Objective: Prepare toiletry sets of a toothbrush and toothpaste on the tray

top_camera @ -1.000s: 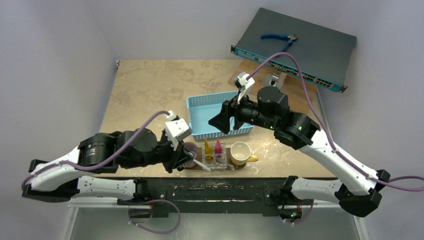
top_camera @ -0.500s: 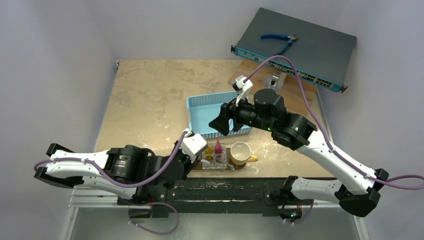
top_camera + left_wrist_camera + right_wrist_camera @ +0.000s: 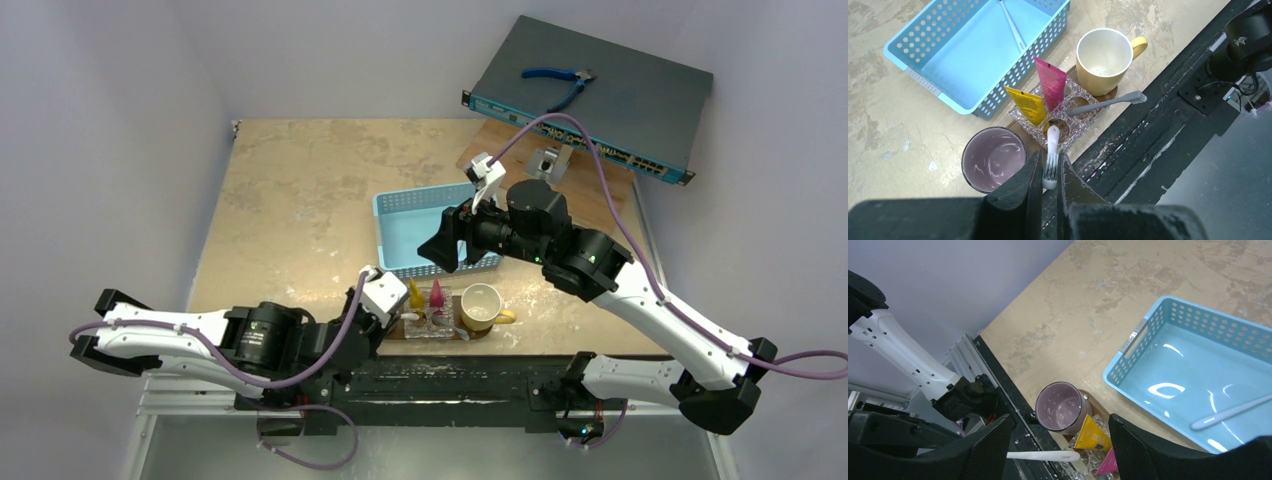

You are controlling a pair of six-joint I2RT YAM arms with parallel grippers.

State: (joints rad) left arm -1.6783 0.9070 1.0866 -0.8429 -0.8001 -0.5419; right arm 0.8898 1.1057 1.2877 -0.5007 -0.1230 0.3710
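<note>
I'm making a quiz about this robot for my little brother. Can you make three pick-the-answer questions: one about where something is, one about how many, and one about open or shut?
1. Where does the toothbrush that is away from the others lie?
A. on the floor
B. on a shelf
C. in the blue basket

2. How many tubes stand in the clear holder?
A. one
B. two
C. four

3. How are the right gripper fingers?
A. wide apart, holding nothing
B. shut on a tube
C. shut on a cup

Answers:
1 C: the white brush lies alone on the basket's floor.
2 B: only a pink tube and a yellow tube stand there.
3 A: the right wrist view shows a wide gap between its fingers, with nothing gripped.
</note>
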